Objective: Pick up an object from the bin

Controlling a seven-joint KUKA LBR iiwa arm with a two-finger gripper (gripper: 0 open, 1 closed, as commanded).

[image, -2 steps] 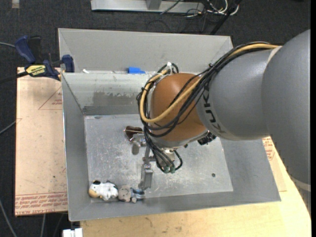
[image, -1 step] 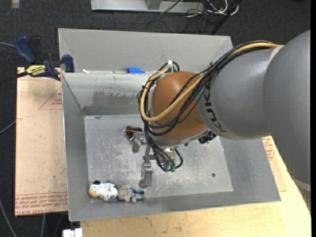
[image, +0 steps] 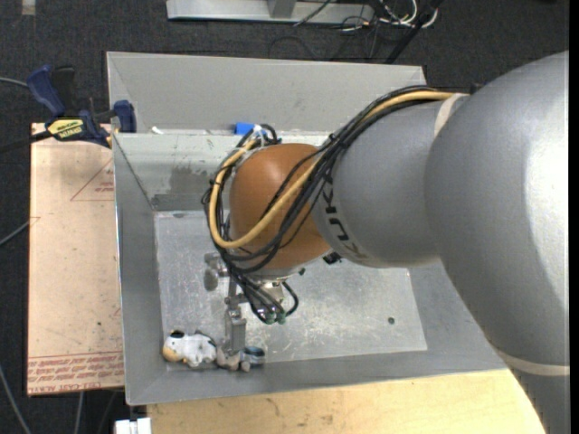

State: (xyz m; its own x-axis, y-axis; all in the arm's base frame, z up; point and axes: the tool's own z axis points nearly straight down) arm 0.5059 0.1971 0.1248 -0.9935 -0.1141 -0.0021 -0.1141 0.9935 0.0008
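Note:
My gripper (image: 237,337) reaches down into the bin's front left corner, below the orange wrist cover. Its tip stands just above a small cluster of brownish and blue bits (image: 245,359) lying against the front wall. Immediately left of that lies a small white toy figure with yellow and black marks (image: 185,348). It is on its side, a short gap from the gripper's tip. Nothing can be seen held in the gripper.
The big grey arm and its cables cover the right and middle of the bin. A small blue thing (image: 243,128) peeks out by the back wall behind the wrist cover. Bare bin floor shows along the left side.

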